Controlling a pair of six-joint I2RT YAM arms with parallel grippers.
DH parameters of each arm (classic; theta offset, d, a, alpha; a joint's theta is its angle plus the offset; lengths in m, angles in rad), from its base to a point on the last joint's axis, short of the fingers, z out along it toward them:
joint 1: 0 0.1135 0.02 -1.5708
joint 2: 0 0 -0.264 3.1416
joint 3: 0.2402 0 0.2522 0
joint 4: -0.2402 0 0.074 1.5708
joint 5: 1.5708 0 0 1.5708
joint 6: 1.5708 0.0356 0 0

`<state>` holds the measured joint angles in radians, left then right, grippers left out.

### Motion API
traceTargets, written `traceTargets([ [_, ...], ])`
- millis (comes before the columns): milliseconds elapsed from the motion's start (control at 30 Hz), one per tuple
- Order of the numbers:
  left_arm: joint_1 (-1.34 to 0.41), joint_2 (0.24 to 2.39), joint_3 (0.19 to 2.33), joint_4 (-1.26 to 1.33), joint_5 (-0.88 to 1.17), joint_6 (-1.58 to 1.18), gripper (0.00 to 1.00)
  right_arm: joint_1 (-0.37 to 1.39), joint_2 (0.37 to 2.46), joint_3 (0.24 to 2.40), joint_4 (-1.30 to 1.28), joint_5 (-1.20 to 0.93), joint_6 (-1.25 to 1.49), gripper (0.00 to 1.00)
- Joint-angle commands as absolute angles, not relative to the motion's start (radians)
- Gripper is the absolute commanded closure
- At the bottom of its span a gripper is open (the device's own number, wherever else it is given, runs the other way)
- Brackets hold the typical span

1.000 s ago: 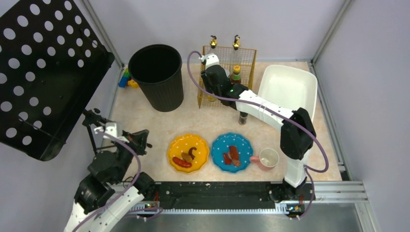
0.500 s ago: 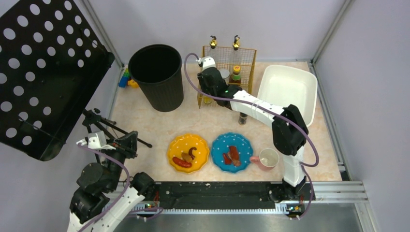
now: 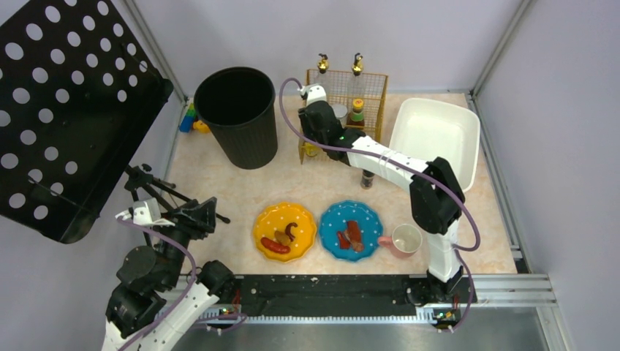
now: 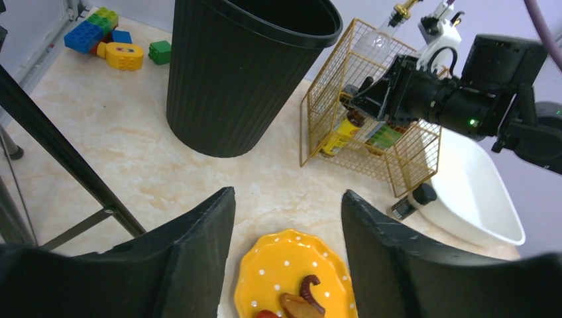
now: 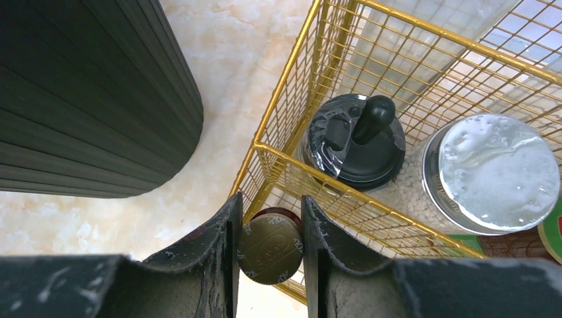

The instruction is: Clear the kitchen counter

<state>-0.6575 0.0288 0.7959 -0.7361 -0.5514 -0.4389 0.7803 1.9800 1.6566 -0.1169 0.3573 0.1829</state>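
Note:
On the pale marbled kitchen counter (image 3: 212,183) lie a yellow plate (image 3: 270,221) (image 4: 281,265) and a blue plate (image 3: 333,218), both with food scraps, beside a pink mug (image 3: 406,240). My right gripper (image 3: 313,142) (image 5: 270,199) is shut on a bottle with an olive-gold cap (image 5: 270,247), at the near-left corner of the gold wire basket (image 3: 369,84) (image 5: 318,173). The bottle stands inside the wires. My left gripper (image 3: 201,216) (image 4: 288,194) hangs open and empty above the counter, just left of the yellow plate.
A tall black bin (image 3: 237,117) (image 4: 238,73) stands left of the basket, a white tub (image 3: 435,135) to its right. A small dark bottle (image 3: 367,178) stands before the basket. Jars fill the basket. Toy bricks (image 3: 191,121), a tripod (image 3: 146,186) and a perforated black panel (image 3: 66,110) crowd the left.
My left gripper has gone from shut to open after the arm drew back to the left. The right gripper shifted slightly left at the basket, still holding the bottle.

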Motion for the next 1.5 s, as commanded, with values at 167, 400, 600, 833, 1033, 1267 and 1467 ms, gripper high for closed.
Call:
traceTargets([
  [167, -0.654, 0.035, 0.792, -0.721, -0.566, -0.446, 0.18, 0.779, 1.971, 1.657, -0.051, 0.361, 0.217, 0.59],
  [400, -0.654, 0.039, 0.787, -0.716, -0.564, -0.448, 0.01, 0.779, 1.875, 1.644, -0.062, 0.384, 0.197, 0.39],
  [600, -0.653, 0.062, 0.789, -0.719, -0.566, -0.449, 0.01, 0.779, 1.726, 1.560, -0.060, 0.413, 0.183, 0.33],
  [833, -0.653, 0.090, 0.787, -0.710, -0.537, -0.441, 0.03, 0.779, 1.517, 1.399, -0.122, 0.421, 0.191, 0.27],
  [1033, -0.653, 0.141, 0.785, -0.698, -0.480, -0.427, 0.05, 0.779, 1.334, 1.204, -0.196, 0.497, 0.206, 0.21],
  [1267, -0.652, 0.196, 0.777, -0.675, -0.382, -0.403, 0.01, 0.739, 1.234, 1.059, -0.329, 0.493, 0.273, 0.20],
  [1467, -0.652, 0.273, 0.782, -0.678, -0.322, -0.390, 0.01, 0.646, 1.193, 0.950, -0.342, 0.432, 0.347, 0.19],
])
